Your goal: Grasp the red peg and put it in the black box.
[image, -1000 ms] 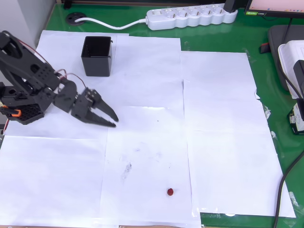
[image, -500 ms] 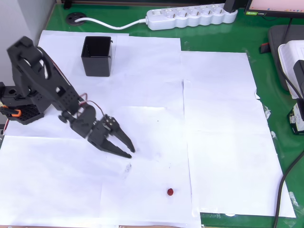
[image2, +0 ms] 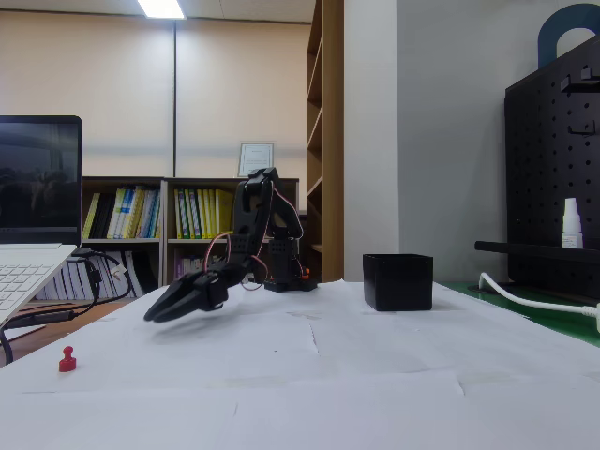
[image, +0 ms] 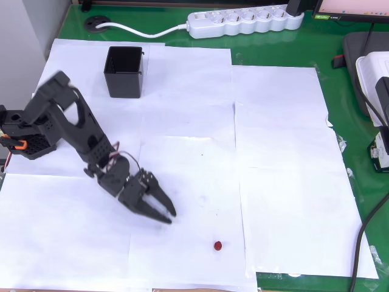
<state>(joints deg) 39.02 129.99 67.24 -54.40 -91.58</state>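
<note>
The red peg (image: 217, 246) is a tiny dark-red piece lying on the white paper near the front edge; in the fixed view the red peg (image2: 67, 359) stands at the far left. My black gripper (image: 169, 215) hangs low over the paper, up and to the left of the peg, well short of it, its fingers only a narrow gap apart with nothing between them. In the fixed view the gripper (image2: 153, 316) points down-left above the sheet. The black box (image: 124, 71) stands open-topped at the back left; the fixed view shows the black box (image2: 397, 281) right of the arm.
White paper sheets (image: 279, 182) cover a green table. A white power strip (image: 246, 20) and its cable lie along the back edge. Cables and devices sit at the right edge (image: 377, 91). A laptop (image2: 33, 234) stands at the left of the fixed view.
The arm has stretched out from beside its base, carrying the gripper forward and to the right across the paper toward the peg. The peg and box have not moved.
</note>
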